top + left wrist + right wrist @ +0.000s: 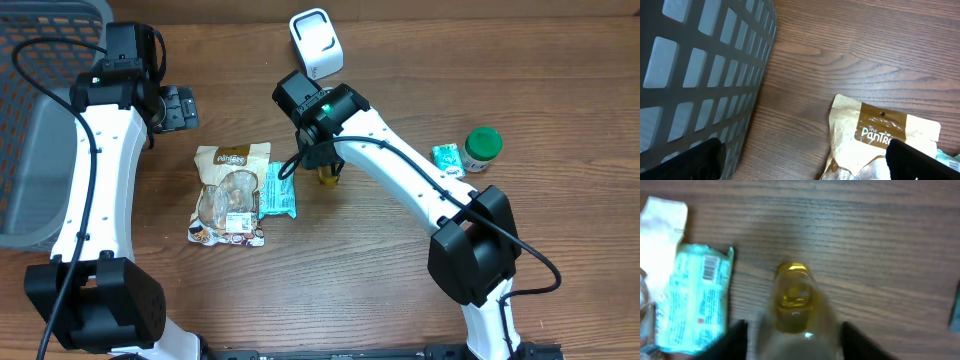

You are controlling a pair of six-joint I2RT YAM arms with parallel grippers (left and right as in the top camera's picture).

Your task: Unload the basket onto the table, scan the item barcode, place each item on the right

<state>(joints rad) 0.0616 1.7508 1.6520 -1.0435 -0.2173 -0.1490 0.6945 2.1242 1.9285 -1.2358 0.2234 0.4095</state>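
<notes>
Two fingers [734, 341] flank yellow bottle [792, 297] | right gripper [794, 327] | contact unclear

A snack bag [230, 195] is lying left of centre, a packet [278, 190] touching its right side, a bottle [792, 300] just right of that. A scanner [316, 42] is sitting behind them, a basket [40, 150] far left.

Overhead top-down; wrists close above table [560, 80]

Basket [700, 65]: grey lattice wall, left side.
Bag [880, 127]: tan, brown label, lower right, flat on table [840, 50].
Left gripper [812, 162]: fingers spread wide.
</notes>
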